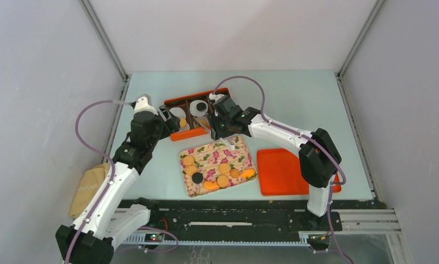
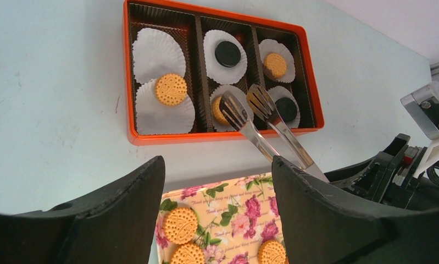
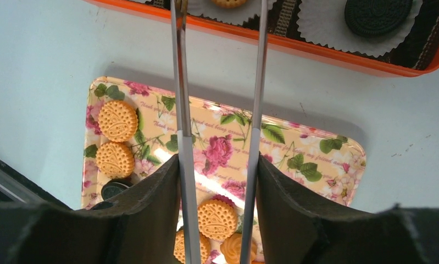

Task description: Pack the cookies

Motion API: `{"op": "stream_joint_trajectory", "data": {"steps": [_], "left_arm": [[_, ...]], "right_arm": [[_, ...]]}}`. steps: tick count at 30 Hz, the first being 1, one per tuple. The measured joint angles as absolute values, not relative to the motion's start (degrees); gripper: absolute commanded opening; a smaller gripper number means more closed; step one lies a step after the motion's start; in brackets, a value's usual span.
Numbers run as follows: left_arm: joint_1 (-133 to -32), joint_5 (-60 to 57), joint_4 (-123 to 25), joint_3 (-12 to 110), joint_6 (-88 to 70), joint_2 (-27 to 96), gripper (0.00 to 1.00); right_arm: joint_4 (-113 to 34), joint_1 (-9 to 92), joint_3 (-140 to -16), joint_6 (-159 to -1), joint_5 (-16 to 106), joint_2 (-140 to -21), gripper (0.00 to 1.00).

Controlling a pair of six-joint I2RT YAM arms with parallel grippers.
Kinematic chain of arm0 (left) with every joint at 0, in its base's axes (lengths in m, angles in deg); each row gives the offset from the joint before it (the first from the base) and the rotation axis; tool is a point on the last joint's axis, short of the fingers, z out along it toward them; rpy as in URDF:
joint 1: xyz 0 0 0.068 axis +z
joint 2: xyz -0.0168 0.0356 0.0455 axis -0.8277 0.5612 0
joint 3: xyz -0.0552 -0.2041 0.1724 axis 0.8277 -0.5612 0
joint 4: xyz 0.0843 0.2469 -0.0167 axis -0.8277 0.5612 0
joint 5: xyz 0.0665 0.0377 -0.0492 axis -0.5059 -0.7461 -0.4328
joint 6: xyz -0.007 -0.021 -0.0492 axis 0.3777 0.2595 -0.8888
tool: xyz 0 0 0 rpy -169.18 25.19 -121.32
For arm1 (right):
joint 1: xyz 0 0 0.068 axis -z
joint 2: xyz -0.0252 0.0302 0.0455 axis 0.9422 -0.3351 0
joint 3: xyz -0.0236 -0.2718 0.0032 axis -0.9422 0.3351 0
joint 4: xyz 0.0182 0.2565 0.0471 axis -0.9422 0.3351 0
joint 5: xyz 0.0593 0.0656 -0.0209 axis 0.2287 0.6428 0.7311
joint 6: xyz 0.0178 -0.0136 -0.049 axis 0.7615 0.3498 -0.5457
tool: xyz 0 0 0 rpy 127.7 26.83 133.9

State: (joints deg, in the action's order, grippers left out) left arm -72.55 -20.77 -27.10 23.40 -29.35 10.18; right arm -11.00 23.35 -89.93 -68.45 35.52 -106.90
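The right gripper (image 1: 223,120) is clasping tongs (image 2: 261,132), apparently releasing a cookie (image 2: 216,112) into the far box (image 2: 217,136); the left gripper (image 2: 218,165) is hanging open. More cookies (image 1: 223,168) are waiting on the near tray (image 1: 236,146), needing fetching next.

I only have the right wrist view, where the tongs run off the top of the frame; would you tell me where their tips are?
Observer: In the left wrist view the tongs end over the orange box, around the near end of its middle compartment, tips spread with nothing between them.
Operator: Thank you. Is any liner empty?
Observer: One, in that view: the far liner in the left compartment. The other five each hold one of the cookies.
Operator: And the left gripper?
Observer: The left gripper is open and holds nothing, short of the box's near rim.
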Motion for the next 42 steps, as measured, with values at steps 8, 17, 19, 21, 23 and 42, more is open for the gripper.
{"op": "stream_joint_trajectory", "data": {"steps": [8, 17, 19, 21, 23, 42], "left_arm": [[-72.6, -19.7, -27.8, 23.4, -29.4, 10.2, 0.77], [-72.6, -19.5, -28.3, 23.4, -29.4, 10.0, 0.77], [-72.6, -19.5, -28.3, 23.4, -29.4, 10.0, 0.77], [-72.6, -19.4, -28.3, 23.4, -29.4, 10.0, 0.77], [-72.6, -19.4, -28.3, 23.4, -29.4, 9.8, 0.77], [-72.6, -16.7, -28.3, 23.4, -30.0, 6.0, 0.77]], "right_arm": [[-10.9, 23.4, -90.4, -68.4, 35.3, -106.9, 0.55], [-9.9, 21.4, -88.3, -68.8, 33.2, -97.4, 0.54], [-9.5, 20.0, -87.4, -68.9, 32.5, -93.4, 0.53], [-9.4, 18.4, -86.0, -69.0, 31.9, -89.8, 0.53], [-9.1, 16.2, -83.1, -69.0, 31.0, -86.2, 0.53], [0.3, 2.0, -56.5, -55.6, 24.5, -74.0, 0.54]]}}
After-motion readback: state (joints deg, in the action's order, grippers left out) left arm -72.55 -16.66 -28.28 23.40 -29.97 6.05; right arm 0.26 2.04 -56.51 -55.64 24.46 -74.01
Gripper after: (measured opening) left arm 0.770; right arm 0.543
